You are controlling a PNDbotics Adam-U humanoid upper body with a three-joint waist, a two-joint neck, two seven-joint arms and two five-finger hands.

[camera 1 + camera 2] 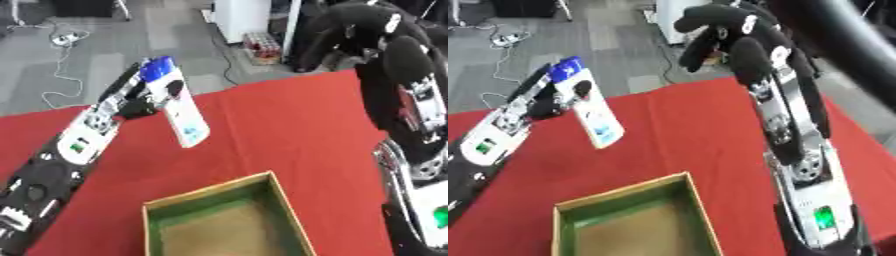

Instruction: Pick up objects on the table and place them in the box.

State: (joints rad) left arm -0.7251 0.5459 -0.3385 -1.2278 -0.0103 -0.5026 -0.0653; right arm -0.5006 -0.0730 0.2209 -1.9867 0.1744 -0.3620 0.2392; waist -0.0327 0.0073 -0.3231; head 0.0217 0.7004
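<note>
Over on the left, the robot's left hand has its fingers wrapped round a white bottle with a blue cap, held tilted above the red tablecloth. Nearer me sits the open green-lined box. Off right, the right hand hangs raised, fingers curled, holding nothing.

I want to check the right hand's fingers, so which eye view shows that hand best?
The right eye view: the right hand shows whole there, raised beyond the red table, fingers curled down and holding nothing. In the left eye view the same hand sits near the top right corner, dark and partly cut off by the picture's right edge.
</note>
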